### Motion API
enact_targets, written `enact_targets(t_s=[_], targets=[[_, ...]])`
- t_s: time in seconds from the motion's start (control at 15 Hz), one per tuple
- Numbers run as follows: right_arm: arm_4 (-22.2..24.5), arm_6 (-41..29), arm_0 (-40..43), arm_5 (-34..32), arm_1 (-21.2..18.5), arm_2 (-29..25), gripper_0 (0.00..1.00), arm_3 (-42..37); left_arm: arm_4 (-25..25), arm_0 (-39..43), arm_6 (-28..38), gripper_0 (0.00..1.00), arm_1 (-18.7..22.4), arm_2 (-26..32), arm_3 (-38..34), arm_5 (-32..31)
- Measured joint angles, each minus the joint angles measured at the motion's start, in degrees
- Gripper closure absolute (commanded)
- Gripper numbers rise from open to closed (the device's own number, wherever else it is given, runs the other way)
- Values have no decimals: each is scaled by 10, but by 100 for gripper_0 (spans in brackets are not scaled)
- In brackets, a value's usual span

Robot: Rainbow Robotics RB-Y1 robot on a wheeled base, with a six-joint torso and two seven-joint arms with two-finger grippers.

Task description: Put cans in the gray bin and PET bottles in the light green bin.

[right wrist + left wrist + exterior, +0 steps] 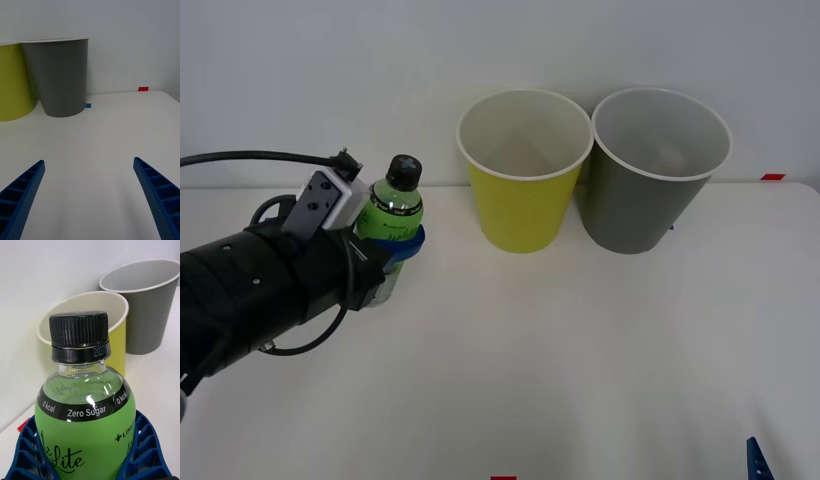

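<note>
A small clear PET bottle with a bright green label and black cap is held upright over the table's left, well left of both bins. My left gripper is shut on its lower body; blue fingers hug the label of the bottle. It is lifted off the table. The light green bin and the gray bin stand side by side at the back, both upright. My right gripper hovers open over bare table, facing the gray bin. No cans are in view.
The white table ends at a white wall behind the bins. Small tape marks lie on it: red at the back right, blue beside the gray bin. The tip of my right finger pokes in at the front right.
</note>
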Motion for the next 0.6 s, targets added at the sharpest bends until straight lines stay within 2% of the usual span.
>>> enact_targets(t_s=[0.2,0.33,0.6], targets=[[0,0,0,0,0,0,20,0,50,-69,-91,100,-59,92,-9,104],[0,0,0,0,0,0,20,0,55,-117,-112,100,-94,119,-10,148],[0,0,0,0,0,0,20,0,43,-180,-111,100,-142,131,0,160]])
